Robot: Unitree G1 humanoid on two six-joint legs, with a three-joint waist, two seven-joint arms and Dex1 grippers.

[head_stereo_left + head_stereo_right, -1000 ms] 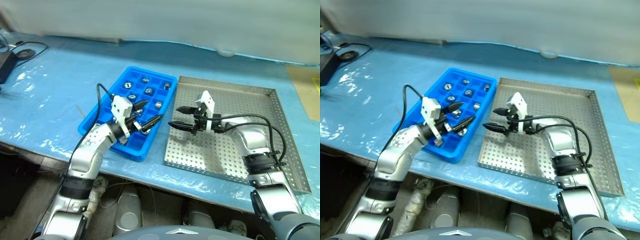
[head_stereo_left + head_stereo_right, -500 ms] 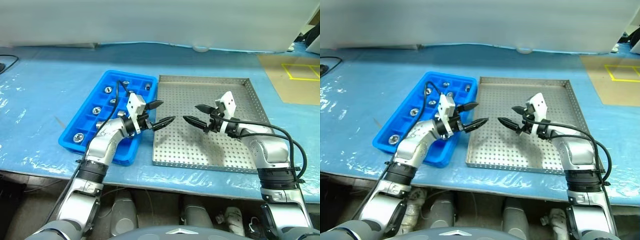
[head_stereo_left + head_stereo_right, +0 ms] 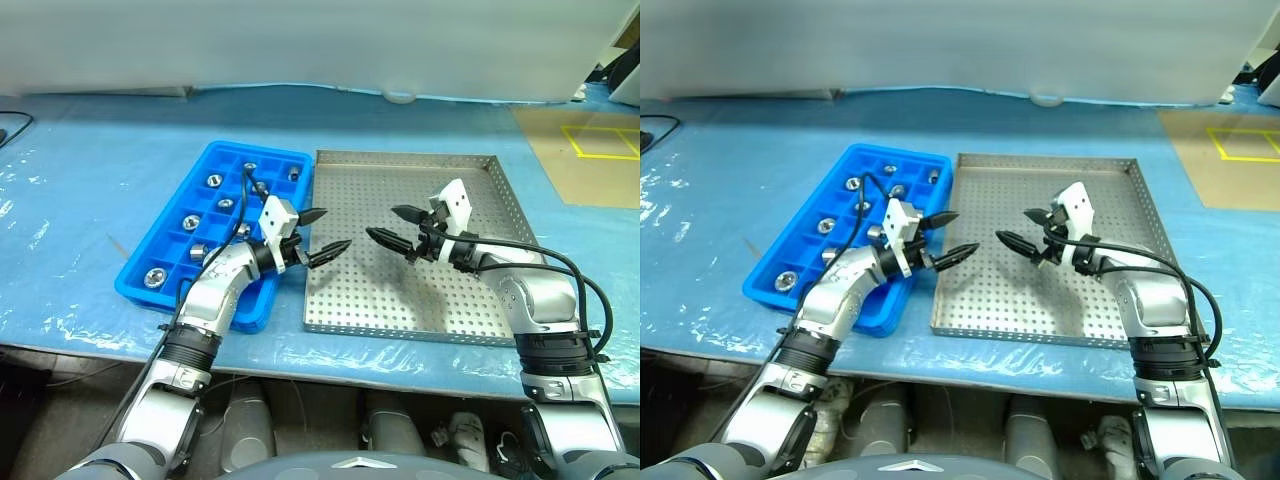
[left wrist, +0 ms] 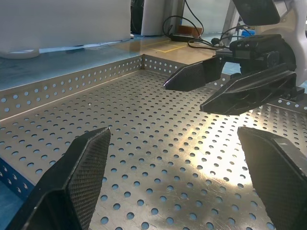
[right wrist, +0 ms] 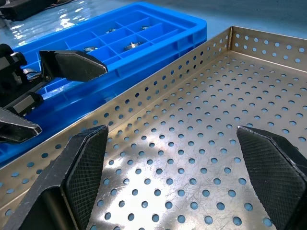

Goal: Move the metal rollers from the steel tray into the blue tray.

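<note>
Change since earlier: my left gripper [image 3: 318, 233] has eased down and toward the steel tray [image 3: 470, 315]; my right gripper [image 3: 392, 226] has shifted sideways over the steel tray.
Left jaws: I see them spread wide with nothing between, tips over the steel tray's left rim, beside the blue tray [image 3: 165, 225].
Right jaws: I see them wide apart and bare, hovering over the perforated floor, pointing at the left gripper.
Metal rollers [image 3: 213, 181]: I count several sitting in the blue tray's compartments.
Trays: side by side on the blue-covered table [image 3: 80, 160].
</note>
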